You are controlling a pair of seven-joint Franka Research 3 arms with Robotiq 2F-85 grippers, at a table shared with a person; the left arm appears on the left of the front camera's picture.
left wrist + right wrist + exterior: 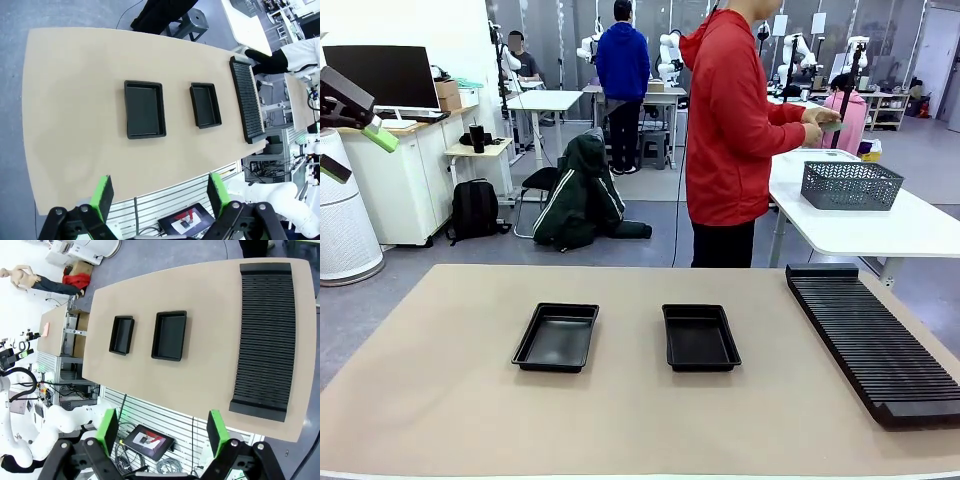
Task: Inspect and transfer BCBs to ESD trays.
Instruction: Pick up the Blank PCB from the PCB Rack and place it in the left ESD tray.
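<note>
Two empty black ESD trays lie side by side on the tan table, the left tray point(555, 338) and the right tray point(700, 338). From above they appear again in the left wrist view point(145, 109) point(205, 105) and in the right wrist view point(121, 335) point(170, 335). At the far side a person in a red hoodie holds a small greenish board point(831, 126), apparently a BCB, in both hands. My left gripper point(160, 192) hangs open high above the table, also seen at the left edge point(358, 152). My right gripper point(163, 431) is open too, high over the near edge.
A long black ribbed rack point(875, 340) runs along the table's right side. A grey mesh basket point(850, 185) stands on the white table behind, by the person. A tablet point(146, 439) sits below the table's near edge.
</note>
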